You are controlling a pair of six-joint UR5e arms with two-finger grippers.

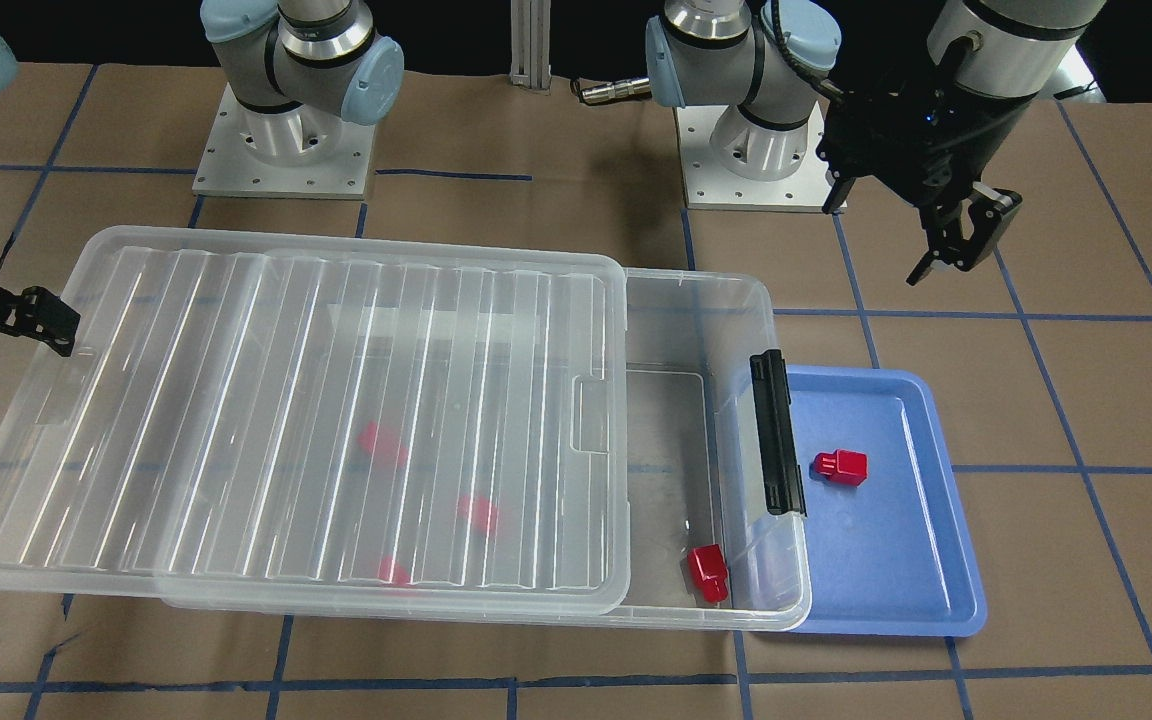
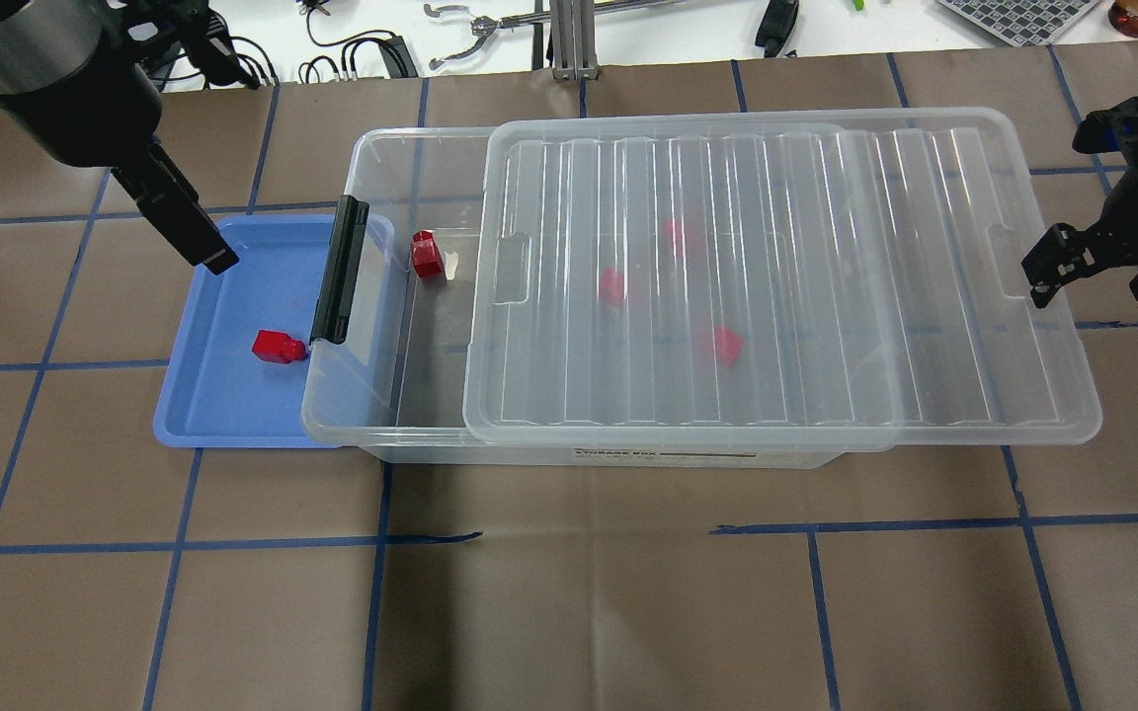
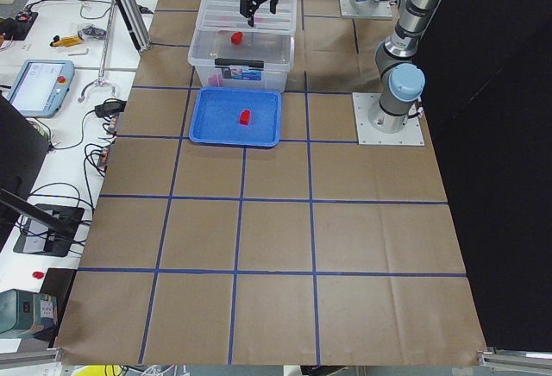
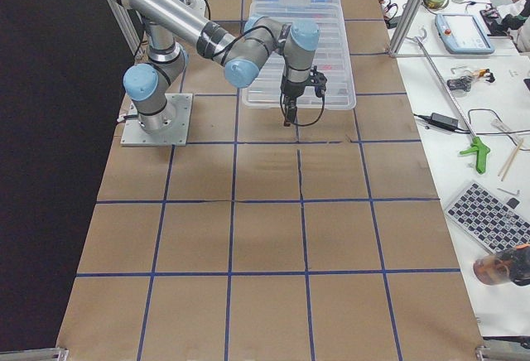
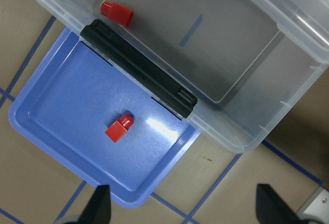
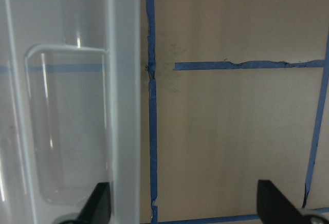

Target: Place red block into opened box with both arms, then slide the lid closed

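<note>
One red block (image 1: pixel 841 467) (image 2: pixel 278 347) (image 5: pixel 119 128) lies on the blue tray (image 1: pixel 896 560). A second red block (image 1: pixel 708 573) (image 2: pixel 427 255) rests in the uncovered end of the clear box (image 1: pixel 736 290), near its black bar (image 1: pixel 776 430). The ridged lid (image 1: pixel 286 420) (image 2: pixel 776 276) covers most of the box, and three red blocks show blurred beneath it. My left gripper (image 1: pixel 961 245) (image 5: pixel 185 208) hangs open and empty above the tray's edge. Open and empty too, my right gripper (image 2: pixel 1095 272) (image 6: pixel 185 208) has one finger over the lid's notched short end.
The blue tray (image 2: pixel 223 405) butts against the box's black-bar end. Brown paper with blue tape lines covers the table (image 2: pixel 569 592). Both arm bases (image 1: pixel 281 150) stand behind the box. Tools and cables lie on benches beyond the table.
</note>
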